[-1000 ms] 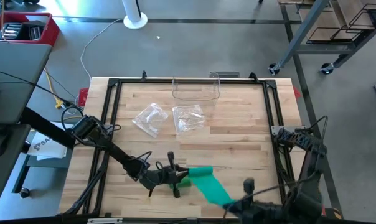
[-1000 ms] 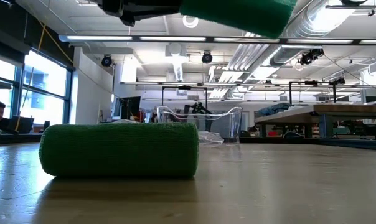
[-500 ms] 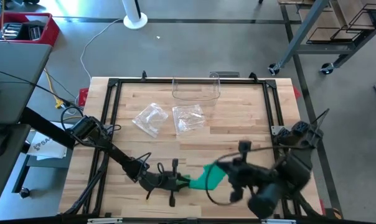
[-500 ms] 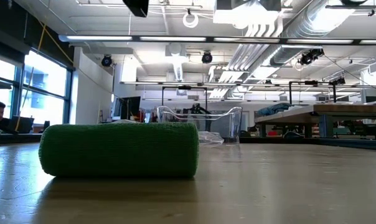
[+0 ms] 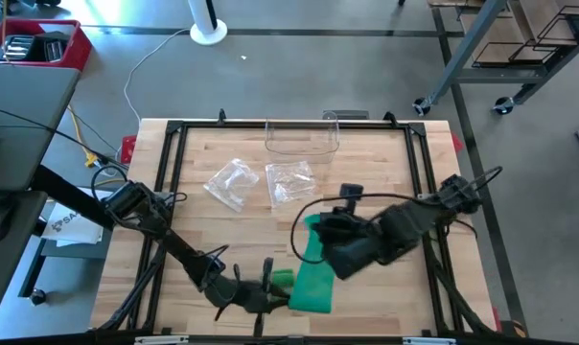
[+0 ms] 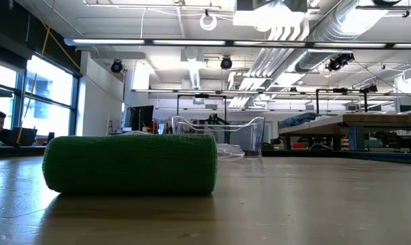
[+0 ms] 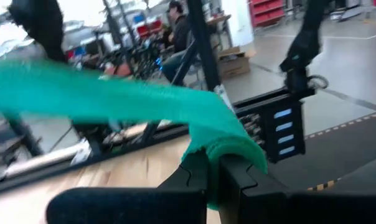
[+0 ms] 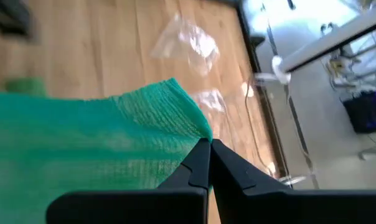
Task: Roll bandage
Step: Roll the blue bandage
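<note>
Green bandage hangs unrolled between left end effector and right end effector, each pinching one end above the worktop; rolling appears barely begun.

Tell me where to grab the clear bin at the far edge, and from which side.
Take the bin by its near long wall, coming straight down from above, one finger inside and one outside. It stands upright and open-topped at the far edge of the table. Its thin wall gives a rim to pinch, and the whole body looks too wide to span.
</note>
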### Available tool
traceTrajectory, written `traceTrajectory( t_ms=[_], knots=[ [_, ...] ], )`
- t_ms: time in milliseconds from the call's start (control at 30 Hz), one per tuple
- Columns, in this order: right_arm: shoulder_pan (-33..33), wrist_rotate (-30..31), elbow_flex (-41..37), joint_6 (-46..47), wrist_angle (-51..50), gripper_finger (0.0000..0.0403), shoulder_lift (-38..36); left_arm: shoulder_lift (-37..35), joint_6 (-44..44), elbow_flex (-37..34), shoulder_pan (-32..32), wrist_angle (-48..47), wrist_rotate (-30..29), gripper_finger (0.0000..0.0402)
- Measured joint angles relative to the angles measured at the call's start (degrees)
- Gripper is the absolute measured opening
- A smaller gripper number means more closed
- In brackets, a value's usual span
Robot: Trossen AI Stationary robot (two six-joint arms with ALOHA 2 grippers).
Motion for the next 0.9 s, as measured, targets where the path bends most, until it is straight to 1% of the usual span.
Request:
traceTrajectory(
  t_ms=[67, 133, 233, 333, 433, 533, 600, 667, 733, 833, 900],
  knots=[
    [-1.44, -2.55, -4.71, -1.48, 3.05, 0.0, 0.0, 0.0, 1.71, 1.01, -0.72, 0.08, 1.18, 0.0001],
    [-2.33, -5.56, -10.22, -2.91, 6.72, 0.0, -0.07, 0.0, 3.71, 2.04, -1.59, -0.15, 1.17, 0.0001],
    [-2.99, -9.94, -20.41, -5.0, 15.84, 0.0, -1.04, 0.0, 6.14, 3.07, -3.03, 0.18, 0.61, 0.0001],
    [-2.95, -14.56, -31.24, -5.56, 29.87, 0.0, -2.47, 0.0, 7.87, 3.63, -4.09, 0.16, -0.84, 0.0001],
    [-1.91, -18.27, -41.01, -5.55, 45.42, 0.0, -3.04, 0.0, 7.77, 3.63, -4.34, 0.37, -1.79, 0.0001],
    [-0.46, -19.6, -48.92, -5.37, 59.36, 0.0, -3.04, 0.03, 6.62, 3.63, -4.14, 0.31, -1.83, 0.0001],
    [0.71, -19.63, -53.06, -3.72, 66.35, 0.0, -3.06, 0.03, 5.52, 3.63, -3.81, 0.12, -1.81, 0.0001],
    [1.65, -19.58, -55.67, 0.15, 69.55, 0.0005, -3.06, 0.03, 4.81, 3.63, -3.6, -0.04, -1.81, 0.0001],
    [2.48, -19.54, -56.5, 4.45, 70.01, 0.002, -3.06, 0.03, 4.24, 3.63, -3.32, -0.03, -1.84, 0.0001],
    [4.41, -19.48, -56.57, 7.52, 69.95, 0.0059, -3.22, 0.03, 3.65, 3.63, -2.99, -0.02, -1.81, 0.0001],
    [6.2, -19.55, -56.64, 7.65, 69.69, 0.0089, -4.07, 0.03, 2.7, 3.63, -2.8, 0.03, -1.21, 0.0001]
  ],
)
